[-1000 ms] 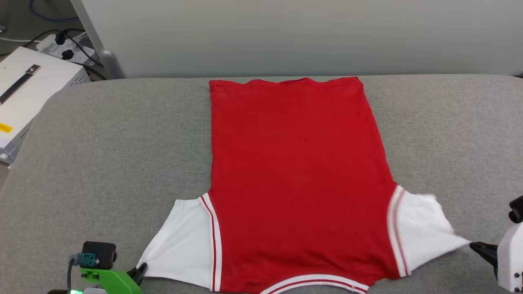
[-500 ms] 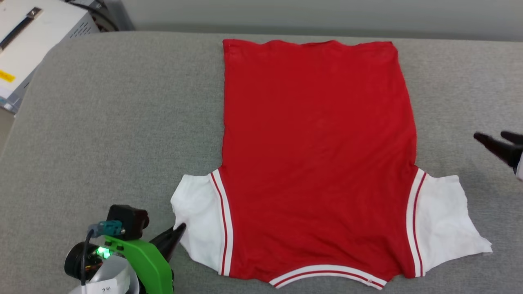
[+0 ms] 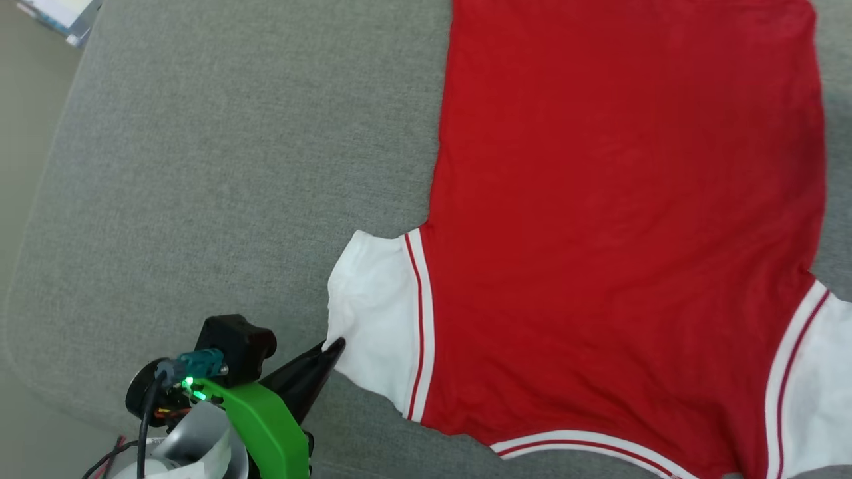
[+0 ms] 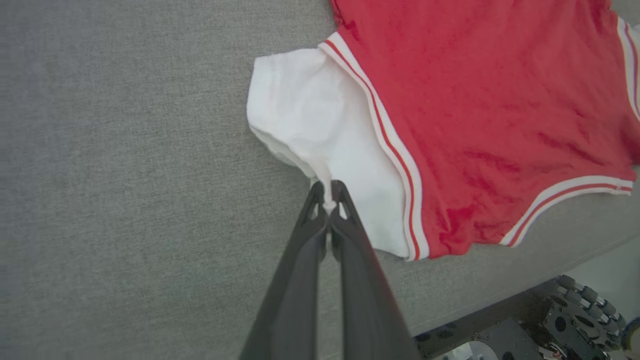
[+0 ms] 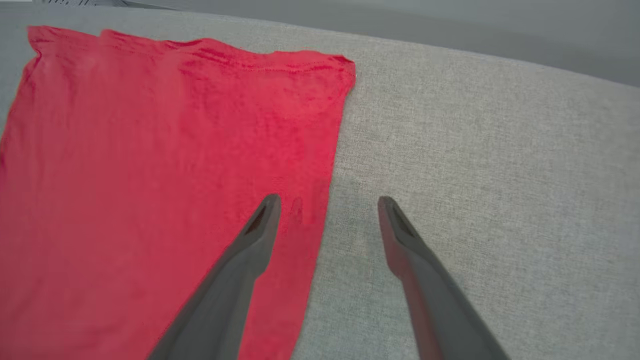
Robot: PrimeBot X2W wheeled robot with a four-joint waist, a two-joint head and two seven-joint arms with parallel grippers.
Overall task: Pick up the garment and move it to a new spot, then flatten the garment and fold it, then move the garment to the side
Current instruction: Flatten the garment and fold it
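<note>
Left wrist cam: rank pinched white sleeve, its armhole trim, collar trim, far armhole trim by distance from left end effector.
1. white sleeve, pinched at the left end effector tips.
2. near armhole trim, just right of the sleeve.
3. collar trim, lower right.
4. far armhole trim, top right edge.

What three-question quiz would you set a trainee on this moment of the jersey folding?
1. True or false: the left end effector is open and clear of the garment.
2. Which part of the garment is pinched? A) the red hem B) the white sleeve C) the collar trim
3. In the right wrist view, what does each finger of the right end effector show against?

Key: 1 false, it is shut on cloth. 2 B. 3 One shows against the red garment, the other against the grey surface; the jaws stand apart.
</note>
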